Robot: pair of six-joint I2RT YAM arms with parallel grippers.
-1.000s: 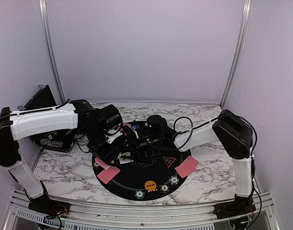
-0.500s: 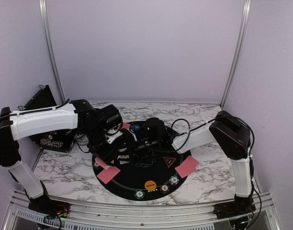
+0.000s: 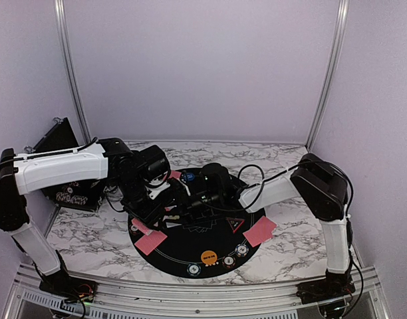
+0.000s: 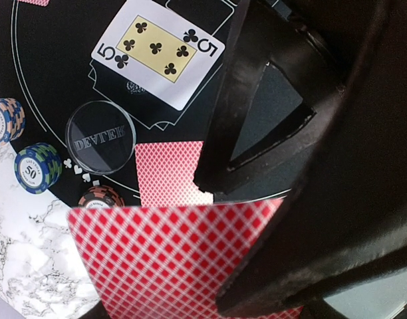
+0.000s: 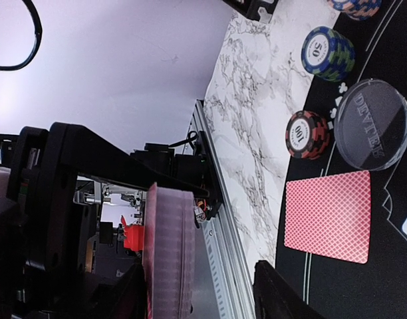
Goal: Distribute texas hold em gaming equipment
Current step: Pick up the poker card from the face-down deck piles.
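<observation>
My left gripper [image 3: 157, 203] [image 4: 213, 292] is shut on a deck of red-backed cards [image 4: 170, 262] and holds it above the left part of the black mat [image 3: 190, 247]. My right gripper [image 3: 185, 199] [image 5: 200, 292] is open, and the deck's edge [image 5: 170, 252] stands just inside one of its fingers. On the mat below lie a face-up five of clubs [image 4: 157, 50], a clear dealer button [image 4: 100, 136], one face-down card [image 4: 169, 174] and striped chips [image 4: 37, 166]. Two pink card piles [image 3: 150, 240] [image 3: 259, 230], an orange disc [image 3: 208, 256] and a red triangle marker [image 3: 235, 223] show in the top view.
Three chips [image 3: 229, 262] sit at the mat's near rim. A blue disc [image 3: 187, 177] lies at its far side. A black box [image 3: 70, 193] stands at the table's left edge under the left arm. The metal rail [image 5: 220, 266] runs along the near edge.
My right gripper has closed slightly by the deck in the left gripper. The left arm and the things on the mat have not moved.
</observation>
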